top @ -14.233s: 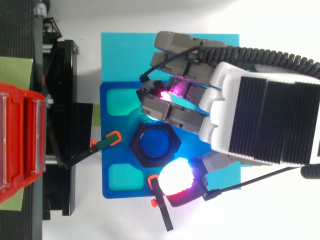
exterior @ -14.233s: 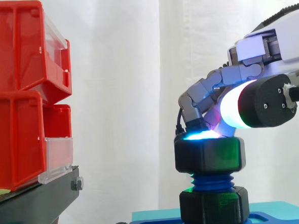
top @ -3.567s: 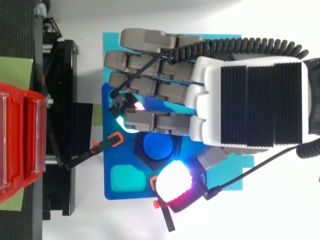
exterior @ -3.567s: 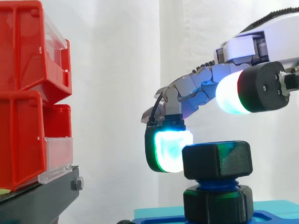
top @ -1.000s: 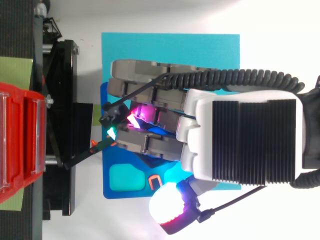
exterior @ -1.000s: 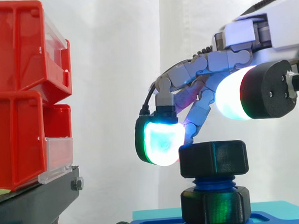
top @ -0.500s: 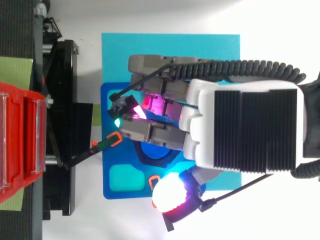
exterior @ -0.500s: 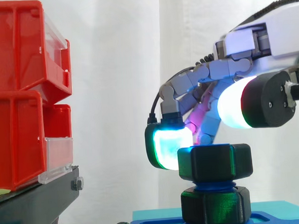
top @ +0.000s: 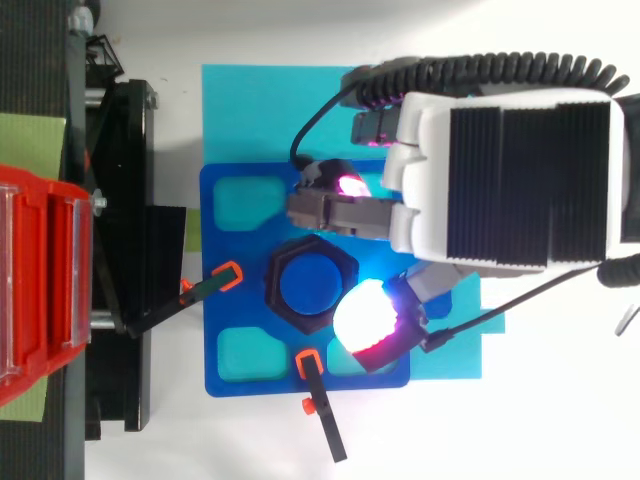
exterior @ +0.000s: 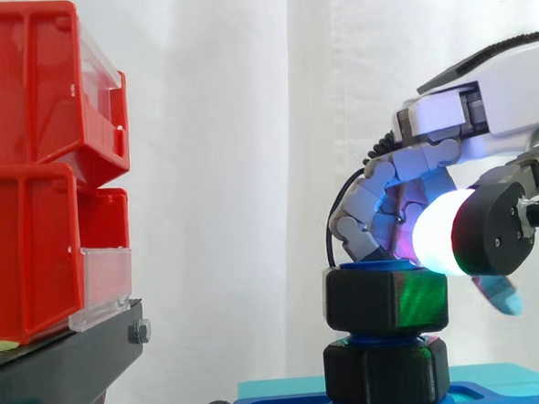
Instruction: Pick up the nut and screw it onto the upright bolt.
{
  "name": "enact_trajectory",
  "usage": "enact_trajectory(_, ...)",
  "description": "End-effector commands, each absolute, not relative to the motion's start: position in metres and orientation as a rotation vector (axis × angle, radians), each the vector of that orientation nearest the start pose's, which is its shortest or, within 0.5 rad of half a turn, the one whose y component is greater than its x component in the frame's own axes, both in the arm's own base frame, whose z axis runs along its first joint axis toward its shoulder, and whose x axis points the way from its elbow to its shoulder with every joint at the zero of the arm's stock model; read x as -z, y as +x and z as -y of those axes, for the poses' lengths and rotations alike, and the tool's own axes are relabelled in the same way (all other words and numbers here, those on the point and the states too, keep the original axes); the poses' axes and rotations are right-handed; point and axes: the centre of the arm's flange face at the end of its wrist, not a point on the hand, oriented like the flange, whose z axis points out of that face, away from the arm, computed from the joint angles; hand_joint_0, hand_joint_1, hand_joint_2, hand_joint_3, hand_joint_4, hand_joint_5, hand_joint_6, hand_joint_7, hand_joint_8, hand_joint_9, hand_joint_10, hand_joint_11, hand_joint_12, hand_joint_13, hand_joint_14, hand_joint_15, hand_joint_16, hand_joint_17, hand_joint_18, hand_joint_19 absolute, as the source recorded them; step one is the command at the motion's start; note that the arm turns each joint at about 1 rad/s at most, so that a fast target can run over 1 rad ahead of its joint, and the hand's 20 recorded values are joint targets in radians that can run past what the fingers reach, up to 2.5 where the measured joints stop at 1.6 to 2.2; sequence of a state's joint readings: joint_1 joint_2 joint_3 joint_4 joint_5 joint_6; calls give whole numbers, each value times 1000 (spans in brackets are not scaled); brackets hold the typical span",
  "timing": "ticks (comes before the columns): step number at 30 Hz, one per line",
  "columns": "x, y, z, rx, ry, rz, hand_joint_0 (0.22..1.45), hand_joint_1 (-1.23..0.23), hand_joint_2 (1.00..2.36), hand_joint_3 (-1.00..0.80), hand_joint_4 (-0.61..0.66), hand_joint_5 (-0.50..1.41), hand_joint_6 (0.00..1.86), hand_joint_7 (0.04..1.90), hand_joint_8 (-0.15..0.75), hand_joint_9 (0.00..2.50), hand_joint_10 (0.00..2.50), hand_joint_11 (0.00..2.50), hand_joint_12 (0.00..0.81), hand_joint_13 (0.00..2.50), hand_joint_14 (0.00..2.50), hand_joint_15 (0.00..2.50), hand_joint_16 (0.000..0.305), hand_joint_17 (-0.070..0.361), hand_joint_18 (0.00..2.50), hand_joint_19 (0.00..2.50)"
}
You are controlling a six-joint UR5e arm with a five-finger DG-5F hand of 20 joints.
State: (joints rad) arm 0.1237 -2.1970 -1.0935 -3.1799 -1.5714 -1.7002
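The black hex nut point(top: 282, 262) point(exterior: 385, 300) sits threaded on the upright blue bolt point(top: 308, 285), whose top point(exterior: 379, 266) just shows above it. Below it a second black nut point(exterior: 385, 371) rests on the blue fixture plate point(top: 230, 330). My hand point(top: 500, 170) reaches in from the right. Its curled fingers point(top: 335, 212) lie against the nut's far side, and the glowing thumb pad point(top: 365, 325) point(exterior: 441, 233) presses the near right corner. The hand is shut on the nut, pinching it at its right side.
The plate lies on a cyan mat point(top: 250, 100). Two black clamps with orange tips point(top: 215, 283) point(top: 315, 395) hold the plate. Red bins point(exterior: 39, 170) stack on a black stand point(exterior: 69, 361) at the left, close to the plate's left edge.
The hand has swung back to the right and its fingers have curled in behind the nut. The nut sits lower on the bolt, with the bolt's top now showing.
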Motion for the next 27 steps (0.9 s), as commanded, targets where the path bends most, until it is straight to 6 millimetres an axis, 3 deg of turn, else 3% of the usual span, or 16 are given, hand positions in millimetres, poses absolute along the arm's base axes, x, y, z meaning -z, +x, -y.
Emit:
enact_trajectory(1,-333,726,51,12,-226,-1751,544,-212,1000,-500,38,54,679,1207,235,1846,12,300,143,1194,1,61,14,31,913,302)
enact_trajectory(3,-334,725,55,17,-227,-1754,539,-205,1000,-500,43,54,669,1233,239,1847,12,296,147,1194,2,60,15,34,904,300)
enact_trajectory(7,-334,724,61,18,-227,-1760,527,-170,1000,-500,125,58,518,1496,243,1697,10,273,173,1097,1,59,22,49,796,280)
enact_trajectory(14,-358,729,65,20,-237,-1736,516,-131,1000,-500,236,-17,505,1119,238,1465,8,226,207,936,0,51,28,64,678,263)
enact_trajectory(21,-373,731,63,16,-264,-1718,506,-114,1000,-500,238,-65,503,841,229,1270,4,99,224,807,0,17,32,72,568,236)
enact_trajectory(27,-387,734,56,8,-269,-1691,489,-60,1000,-500,202,-117,501,638,211,815,0,0,275,441,0,0,35,79,141,0)
